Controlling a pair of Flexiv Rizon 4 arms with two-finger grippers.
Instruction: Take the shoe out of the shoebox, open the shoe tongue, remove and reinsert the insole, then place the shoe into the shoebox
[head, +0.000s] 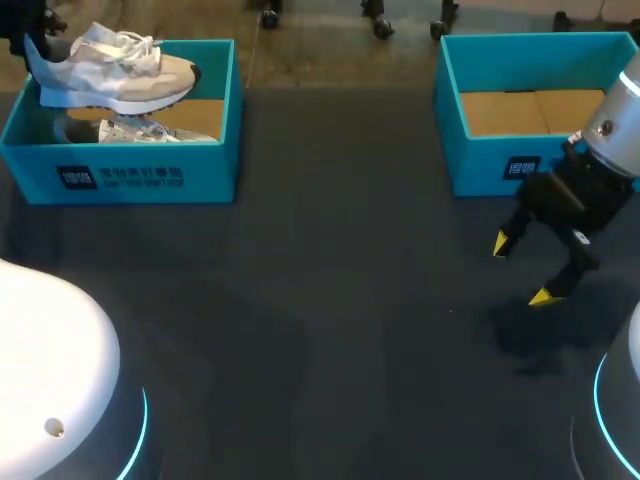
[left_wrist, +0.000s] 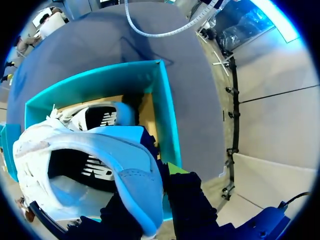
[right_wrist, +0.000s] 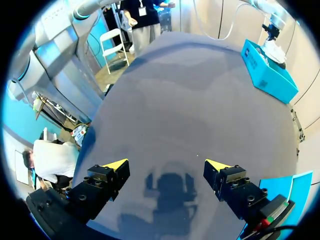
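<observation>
We're on the opening step: our left gripper (left_wrist: 152, 212) is clamped on the heel of the white-and-tan sneaker (head: 115, 70). The shoe hangs just over the teal shoebox (head: 120, 178) in the upper left of the frame, with a second sneaker (head: 140, 131) lying in the box beneath. Our right gripper (head: 521, 270) hovers at the right over the dark table (head: 330, 300), jaws wide apart. Next, we reckon, the sneaker has to come clear of the box and down onto the open middle, where both grippers can work on it.

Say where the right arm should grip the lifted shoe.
Probably the toe, approached from the right: the shoe hangs roughly level over the left box, sole down, heel already in the left jaws, toe free and pointing right toward that arm.
</observation>
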